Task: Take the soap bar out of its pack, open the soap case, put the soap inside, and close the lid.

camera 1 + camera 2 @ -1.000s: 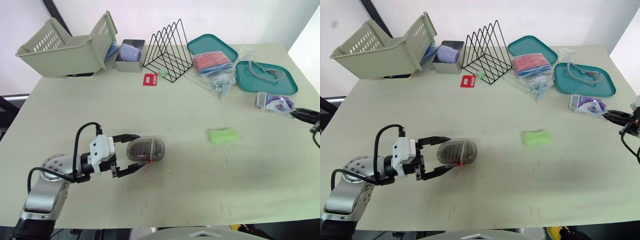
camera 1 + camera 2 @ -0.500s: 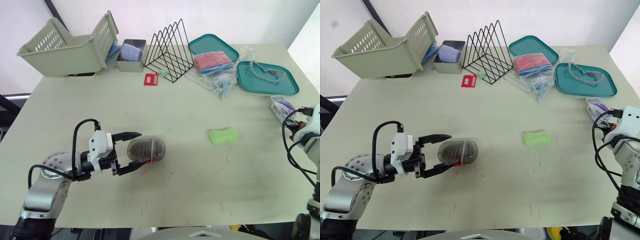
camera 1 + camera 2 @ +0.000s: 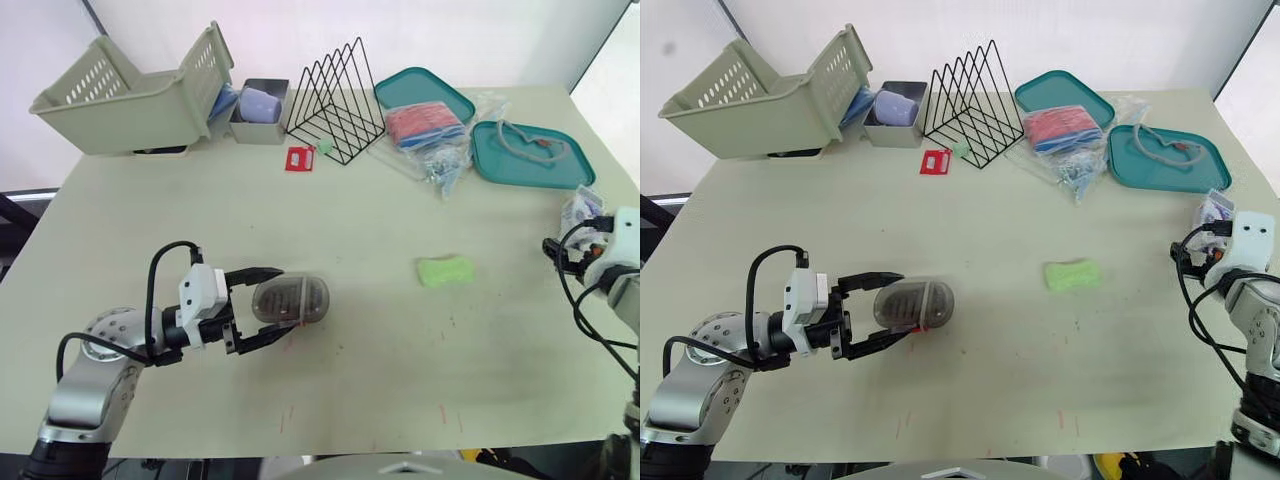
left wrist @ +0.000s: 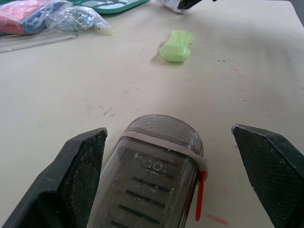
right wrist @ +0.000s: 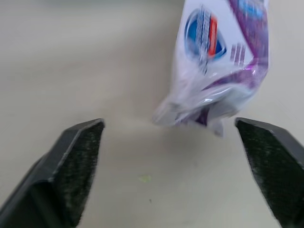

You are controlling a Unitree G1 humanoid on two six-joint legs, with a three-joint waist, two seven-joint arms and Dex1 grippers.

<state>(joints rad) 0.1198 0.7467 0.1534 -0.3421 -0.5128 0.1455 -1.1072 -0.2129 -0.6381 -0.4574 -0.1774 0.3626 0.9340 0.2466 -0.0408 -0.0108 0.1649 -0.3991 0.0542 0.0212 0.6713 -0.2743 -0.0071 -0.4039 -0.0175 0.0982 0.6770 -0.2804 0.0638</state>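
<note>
Tabletop (image 3: 380,220) is carrying the soap case (image 3: 300,298), lying lengthwise between the left gripper's (image 3: 285,303) spread fingers, green soap bar (image 3: 446,270) lying beyond.

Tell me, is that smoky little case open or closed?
Closed: the soap case has its lid seated, and the green soap lies apart, outside it.

Counter (image 3: 360,215): pale beige with faint red marks.
Soap case (image 3: 291,299): smoky translucent grey, dark slotted lines, red strip on one side.
Soap bar (image 3: 446,270): light green.
Pack (image 5: 223,61): white and purple, blue-and-red emblem.
Tray (image 3: 424,92) and second tray (image 3: 548,172): teal.
Wire rack (image 3: 335,100): black.
Basket (image 3: 130,95): pale sage, perforated walls.
Left end effector (image 4: 168,129) and right end effector (image 5: 168,122): black fingers.
</note>
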